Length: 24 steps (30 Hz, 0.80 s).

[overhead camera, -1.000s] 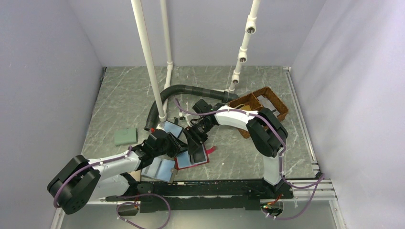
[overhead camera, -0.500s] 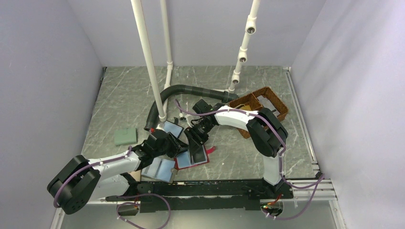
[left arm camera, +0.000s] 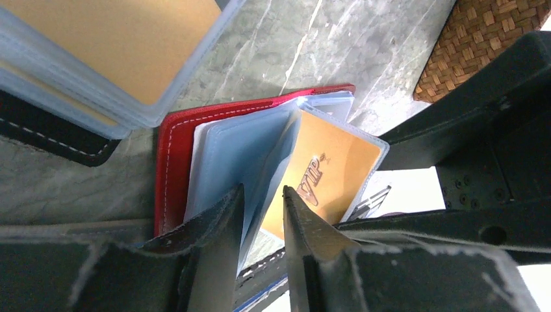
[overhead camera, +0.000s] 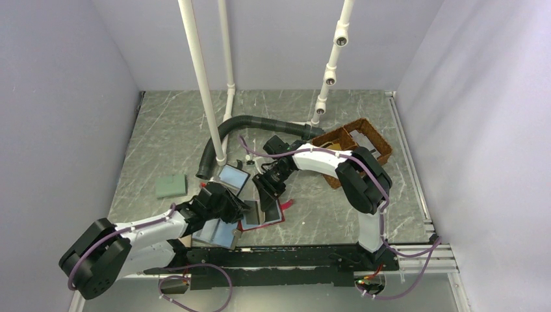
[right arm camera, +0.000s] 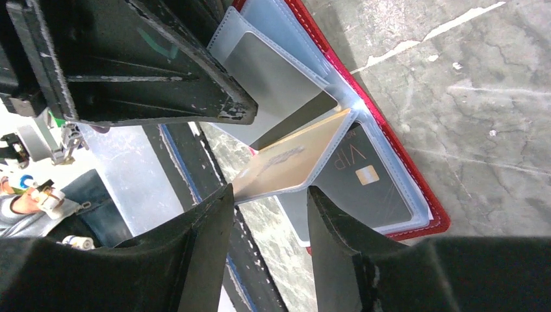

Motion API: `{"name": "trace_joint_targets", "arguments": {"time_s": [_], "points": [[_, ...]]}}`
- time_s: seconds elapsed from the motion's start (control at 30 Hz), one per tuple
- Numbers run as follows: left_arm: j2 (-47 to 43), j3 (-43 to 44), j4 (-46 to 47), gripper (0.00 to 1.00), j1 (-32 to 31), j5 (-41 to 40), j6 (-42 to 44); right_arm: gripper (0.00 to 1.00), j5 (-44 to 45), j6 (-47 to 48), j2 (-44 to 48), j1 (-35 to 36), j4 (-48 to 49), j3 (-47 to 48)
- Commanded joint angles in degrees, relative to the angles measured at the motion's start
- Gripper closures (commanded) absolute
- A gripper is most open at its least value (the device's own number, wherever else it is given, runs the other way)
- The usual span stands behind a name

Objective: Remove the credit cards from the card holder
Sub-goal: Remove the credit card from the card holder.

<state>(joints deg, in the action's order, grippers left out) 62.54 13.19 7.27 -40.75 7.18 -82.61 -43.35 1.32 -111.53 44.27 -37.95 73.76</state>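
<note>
**Top view.** The table (overhead camera: 169,130) is grey marbled stone, matt and scuffed. The holder (overhead camera: 266,218) lies flat at 6 o'clock, near the front edge. It is a red rectangle, open, with pale leaves showing and a red tab (overhead camera: 286,205) at its 2 o'clock corner. The left gripper (overhead camera: 242,208) meets it from 9 o'clock and the right gripper (overhead camera: 268,195) from 12 o'clock. The gap of neither can be read here. A blue-faced case (overhead camera: 232,175) lies just beyond and a grey-blue wallet (overhead camera: 217,232) just at 8 o'clock of the holder. A green pad (overhead camera: 171,186) sits well apart at 9 o'clock. A ribbed black hose (overhead camera: 250,121) and a woven brown basket (overhead camera: 364,140) lie toward 12 and 2 o'clock.

**Left wrist.** The holder (left arm camera: 170,169) has red leather with white stitching and a fan of clear, glossy plastic sleeves. One sleeve carries a gold card (left arm camera: 331,175) lettered "VIP", tilted up toward 3 o'clock. The left gripper (left arm camera: 261,192) shows worn black fingers set narrow, with sleeve edges standing in the gap. Whether they pinch cannot be told.

**Right wrist.** The holder (right arm camera: 416,188) runs from 12 to 4 o'clock on the stone. The gold card (right arm camera: 295,159) stands on edge in its sleeve. A dark card (right arm camera: 364,175) with a chip lies flat below it, and a grey card (right arm camera: 279,84) lies at 12 o'clock. The right gripper (right arm camera: 268,195) is moderately parted and holds nothing. The gold leaf's corner reaches its mouth.
</note>
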Motion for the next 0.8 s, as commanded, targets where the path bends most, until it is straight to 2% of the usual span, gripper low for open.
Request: {"name": "trace_joint_targets", "arguments": {"time_s": [0.0,0.17,0.2,0.27,0.3,0.43,0.53,0.63,0.77], "points": [[-2.65,-1.04,-1.88,0.67,-0.12,-1.07,0.37,0.53,6.95,2.12,0.63,-0.24,1.18,-1.03],[-5.03,-1.74,-3.29,0.79,-0.11,-1.20,0.62,0.47,8.75,4.41,2.33,-1.64,-0.53,0.50],[-5.65,-1.87,-3.39,0.83,-0.12,-1.28,0.75,0.46,8.41,4.92,2.89,-2.31,-0.85,0.93],[-6.91,-2.38,-3.01,0.97,-0.08,-1.45,1.14,0.44,6.11,6.26,4.07,-3.88,-1.77,1.37],[-7.51,-2.72,-2.60,1.00,-0.11,-1.59,1.26,0.44,4.74,7.47,4.75,-4.47,-2.22,1.53],[-10.05,-4.14,0.55,1.00,-0.09,-1.86,3.13,0.42,-9.23,12.29,7.45,-5.76,-3.93,0.91],[-11.15,-4.48,4.71,1.00,-0.12,-1.55,6.59,0.40,-21.23,10.34,6.92,-5.71,-1.11,-1.18],[-11.02,-4.05,9.22,1.00,-0.06,-0.10,11.53,0.40,-26.80,5.97,4.52,-5.69,1.90,-1.83],[-9.96,-3.23,17.11,1.00,-0.10,2.29,17.38,0.41,-28.38,2.86,1.57,-6.02,3.95,-1.89]]}}
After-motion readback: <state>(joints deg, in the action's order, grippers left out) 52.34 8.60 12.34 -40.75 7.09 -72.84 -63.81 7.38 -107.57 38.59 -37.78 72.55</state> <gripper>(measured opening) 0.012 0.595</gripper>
